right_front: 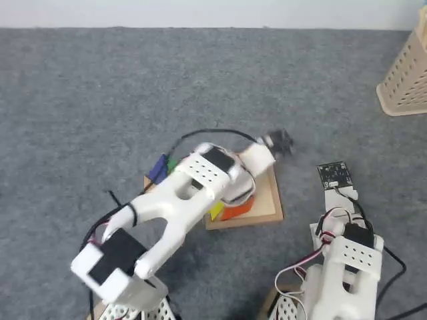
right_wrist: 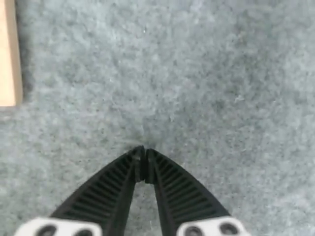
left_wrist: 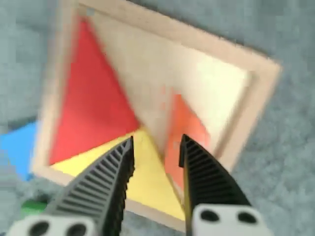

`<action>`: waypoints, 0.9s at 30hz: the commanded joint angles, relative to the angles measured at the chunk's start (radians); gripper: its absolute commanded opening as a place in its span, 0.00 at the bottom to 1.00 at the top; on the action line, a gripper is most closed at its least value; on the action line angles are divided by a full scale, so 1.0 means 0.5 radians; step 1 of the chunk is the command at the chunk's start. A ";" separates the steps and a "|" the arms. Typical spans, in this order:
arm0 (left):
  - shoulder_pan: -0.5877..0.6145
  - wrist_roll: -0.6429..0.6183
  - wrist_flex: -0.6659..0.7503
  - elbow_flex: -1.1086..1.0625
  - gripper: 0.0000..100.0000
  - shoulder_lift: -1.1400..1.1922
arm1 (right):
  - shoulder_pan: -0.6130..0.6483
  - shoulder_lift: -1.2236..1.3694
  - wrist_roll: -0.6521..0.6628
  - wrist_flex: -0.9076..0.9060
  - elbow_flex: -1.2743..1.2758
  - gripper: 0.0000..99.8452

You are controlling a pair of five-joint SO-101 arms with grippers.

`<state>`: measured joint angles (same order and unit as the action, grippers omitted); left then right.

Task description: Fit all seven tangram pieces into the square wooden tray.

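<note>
- Wooden tray (left_wrist: 266, 83) lies directly beneath our left tool (left_wrist: 156, 141), whose jaws stand apart and empty.
- In it we see a red triangle (left_wrist: 93, 103), a yellow triangle (left_wrist: 147, 169) under the tool's tips, and an orange piece (left_wrist: 187, 123).
- A blue piece (left_wrist: 19, 147) lies just outside the rim.
- Our right tool (right_wrist: 144, 152) hangs over bare grey tabletop (right_wrist: 221, 73), jaws pressed together.

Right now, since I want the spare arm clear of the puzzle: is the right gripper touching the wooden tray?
Apart. The right wrist view shows a stretch of grey carpet between the shut right gripper and the wooden tray.
</note>
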<state>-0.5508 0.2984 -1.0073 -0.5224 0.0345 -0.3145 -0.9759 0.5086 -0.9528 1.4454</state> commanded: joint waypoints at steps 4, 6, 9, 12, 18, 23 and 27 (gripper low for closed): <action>-0.031 -0.117 0.212 0.035 0.14 -0.043 | 0.023 -0.054 -0.012 0.048 0.006 0.01; -0.080 -0.114 0.249 0.041 0.14 0.052 | 0.023 -0.054 -0.012 0.048 0.006 0.01; -0.132 -0.114 0.273 0.087 0.14 0.175 | 0.017 -0.054 -0.018 0.048 0.006 0.01; -0.144 -0.114 0.270 0.137 0.14 0.261 | 0.011 -0.054 -0.021 0.048 0.006 0.01; -0.150 -0.114 0.267 0.146 0.11 0.334 | 0.011 -0.054 -0.021 0.048 0.006 0.01; -0.150 -0.107 0.150 0.146 0.06 0.344 | 0.011 -0.054 -0.021 0.048 0.006 0.01; -0.150 -0.064 0.055 0.133 0.05 0.328 | 0.011 -0.054 -0.018 0.048 0.006 0.01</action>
<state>-0.6245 0.2478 -0.9229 -0.4780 0.2048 -0.3145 -0.9759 0.5086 -0.9528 1.4454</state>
